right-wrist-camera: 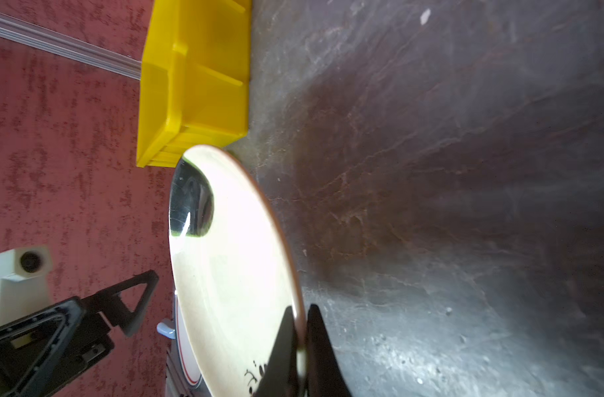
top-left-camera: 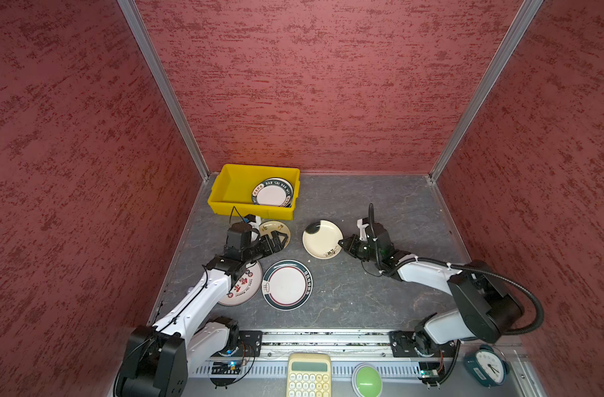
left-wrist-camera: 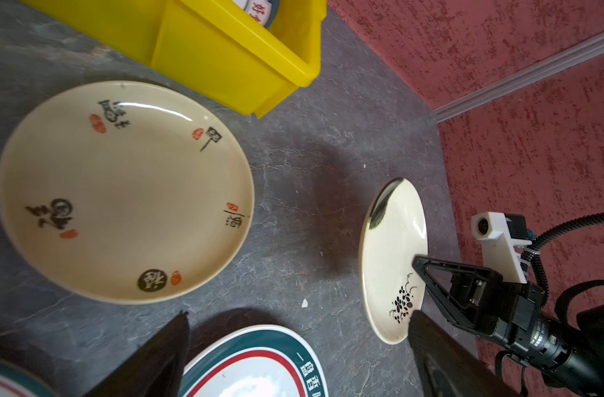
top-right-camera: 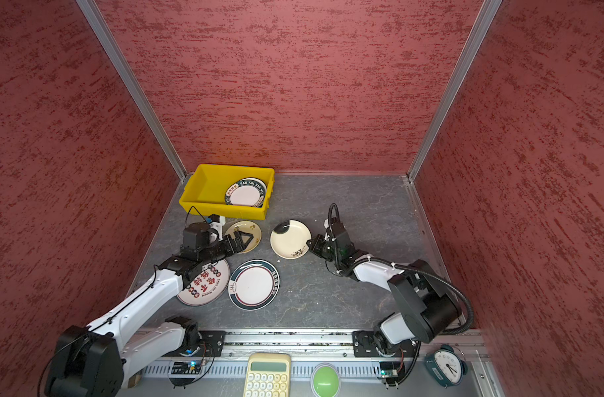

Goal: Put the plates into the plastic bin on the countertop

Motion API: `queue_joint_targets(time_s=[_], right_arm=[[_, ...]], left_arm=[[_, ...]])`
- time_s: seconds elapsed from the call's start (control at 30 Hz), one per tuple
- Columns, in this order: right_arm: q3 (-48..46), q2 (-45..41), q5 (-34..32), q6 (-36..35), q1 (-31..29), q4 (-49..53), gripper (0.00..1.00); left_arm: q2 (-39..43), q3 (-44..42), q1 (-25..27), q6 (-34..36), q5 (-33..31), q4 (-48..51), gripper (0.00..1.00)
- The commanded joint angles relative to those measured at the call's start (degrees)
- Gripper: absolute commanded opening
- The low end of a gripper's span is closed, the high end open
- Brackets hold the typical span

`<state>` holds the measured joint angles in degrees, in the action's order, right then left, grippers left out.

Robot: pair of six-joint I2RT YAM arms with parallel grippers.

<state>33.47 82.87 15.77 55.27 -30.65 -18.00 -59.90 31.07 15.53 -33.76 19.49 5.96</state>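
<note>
Clearly the right gripper (top-left-camera: 342, 244) pinches the cream floral plate (top-left-camera: 320, 237) by its right rim, centre of the countertop (top-left-camera: 362, 295), nearer than the plastic bin (top-left-camera: 255, 167). The plate looks stiff, glossy and breakable, and is likely slippery, so a deeper rim bite helps. The left gripper (top-left-camera: 280, 241) gapes empty.

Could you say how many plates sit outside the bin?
4: calligraphy plate below left gripper; floral plate in right gripper; red-lettered plate under left arm; green-rimmed plate central.

Stacked plates (top-left-camera: 274, 193) in bin (top-left-camera: 255, 167) — loose plates (top-left-camera: 286, 284) before it.
</note>
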Motion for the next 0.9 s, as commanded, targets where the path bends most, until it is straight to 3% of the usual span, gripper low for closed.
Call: queue_joint_targets(time_s=[0.0,0.13,0.37,0.73,0.87], right_arm=[[-1.88,-2.81,-1.02,1.69,0.24,-3.19,0.00],[-4.19,-4.27,0.26,2.97,0.24,-6.09,0.00],[-7.24,-7.82,0.51,2.74,0.24,-6.84,0.00],[-9.51,-11.53,0.26,2.23,0.19,-7.05,0.00],[-9.81,-11.59,0.40,2.08,0.24,-7.21,0.00]], left_arm=[[-0.68,-0.22,3.06,-3.10,-2.44,-6.89,1.00],[-3.33,0.72,7.64,-5.61,-6.03,-10.79,0.91],[-11.43,5.01,13.40,-6.80,-6.12,-13.45,0.72],[-19.69,11.62,17.32,-5.02,-5.95,-11.23,0.42],[-21.11,12.60,17.84,-3.81,-5.09,-11.68,0.41]])
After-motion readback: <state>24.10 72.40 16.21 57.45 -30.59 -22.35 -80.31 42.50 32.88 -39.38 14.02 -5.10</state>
